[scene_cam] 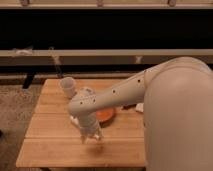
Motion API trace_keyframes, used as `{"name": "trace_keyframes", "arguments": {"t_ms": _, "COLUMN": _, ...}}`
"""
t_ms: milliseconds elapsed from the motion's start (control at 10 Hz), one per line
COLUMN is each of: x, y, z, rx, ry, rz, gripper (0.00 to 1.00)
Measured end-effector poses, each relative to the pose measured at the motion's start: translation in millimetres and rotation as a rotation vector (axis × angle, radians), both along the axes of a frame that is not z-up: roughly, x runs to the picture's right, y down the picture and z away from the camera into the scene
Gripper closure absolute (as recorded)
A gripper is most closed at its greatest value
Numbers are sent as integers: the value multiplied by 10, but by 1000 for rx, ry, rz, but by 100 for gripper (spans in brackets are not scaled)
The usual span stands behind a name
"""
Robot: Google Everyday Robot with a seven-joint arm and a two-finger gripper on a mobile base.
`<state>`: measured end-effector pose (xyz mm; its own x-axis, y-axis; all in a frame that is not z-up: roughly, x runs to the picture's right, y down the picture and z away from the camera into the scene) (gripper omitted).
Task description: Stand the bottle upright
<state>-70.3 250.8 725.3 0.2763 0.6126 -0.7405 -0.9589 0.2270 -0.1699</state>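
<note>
The bottle (pixel 75 120) lies on its side on the wooden table (pixel 50 150), left of the orange bowl (pixel 107 115). Only its whitish left end shows beside the wrist; the rest is hidden under the arm. My gripper (pixel 91 135) points straight down at the table just right of that end, over the hidden part of the bottle. Its fingers (pixel 83 136) stand apart, and I cannot see whether they touch the bottle. The big white arm reaches in from the right and covers the table's right side.
A short white cup (pixel 67 86) stands upright at the table's back left. The orange bowl is half hidden behind the forearm. A small pale item (pixel 139 107) lies right of the bowl. A dark shelf runs behind the table; carpet lies to the left.
</note>
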Motion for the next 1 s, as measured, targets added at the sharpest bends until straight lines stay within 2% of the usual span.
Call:
{"name": "trace_keyframes", "arguments": {"t_ms": 200, "x": 55, "y": 43, "z": 96, "rx": -5, "ry": 17, "rz": 1, "gripper": 35}}
{"name": "trace_keyframes", "arguments": {"t_ms": 500, "x": 92, "y": 28, "z": 283, "rx": 1, "ry": -10, "rz": 16, "gripper": 35}}
{"name": "trace_keyframes", "arguments": {"t_ms": 700, "x": 89, "y": 24, "z": 371, "rx": -1, "ry": -53, "rz": 20, "gripper": 35}}
{"name": "trace_keyframes", "arguments": {"t_ms": 1000, "x": 149, "y": -49, "z": 436, "rx": -12, "ry": -148, "rz": 35, "gripper": 35}}
